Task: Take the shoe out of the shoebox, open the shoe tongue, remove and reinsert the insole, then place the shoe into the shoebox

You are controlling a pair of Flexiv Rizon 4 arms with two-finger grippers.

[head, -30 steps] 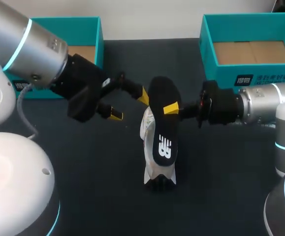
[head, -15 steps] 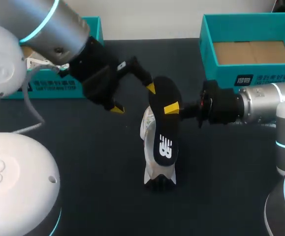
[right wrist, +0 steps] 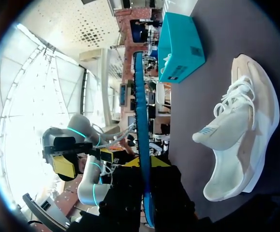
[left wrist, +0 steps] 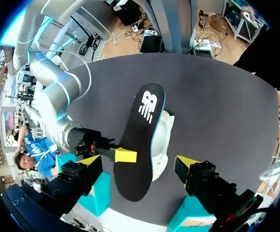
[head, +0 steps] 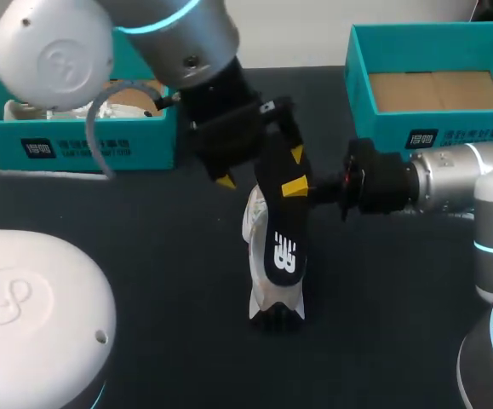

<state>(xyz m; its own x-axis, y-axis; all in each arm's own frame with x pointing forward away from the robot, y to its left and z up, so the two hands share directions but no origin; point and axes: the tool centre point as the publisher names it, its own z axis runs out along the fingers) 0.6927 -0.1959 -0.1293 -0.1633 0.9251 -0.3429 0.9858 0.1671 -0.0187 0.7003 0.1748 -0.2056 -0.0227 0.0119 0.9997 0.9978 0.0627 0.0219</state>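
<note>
My right gripper [head: 297, 188] is shut on the black insole [head: 282, 234], holding it by one long edge above the white shoe [head: 257, 223]. The shoe lies on the dark table, toe [head: 276, 317] toward the back. In the right wrist view the insole [right wrist: 140, 121] stands edge-on between my right gripper's [right wrist: 147, 166] fingers, with the shoe [right wrist: 241, 130] beside it on its side. My left gripper [head: 261, 168] is open around the insole's far end. In the left wrist view the insole [left wrist: 140, 140] runs out between the left gripper's [left wrist: 139, 164] spread fingers, over the shoe [left wrist: 165, 137].
A teal shoebox [head: 84, 141] stands at the back left with something white inside, partly hidden by my left arm. A second teal shoebox [head: 382, 106] with a bare cardboard floor stands at the back right. Dark tabletop [head: 169, 298] lies in front of the shoe.
My left arm has swung right and inward, bringing its open gripper from left of the insole to around its far end. The right gripper, insole and shoe have not moved.
</note>
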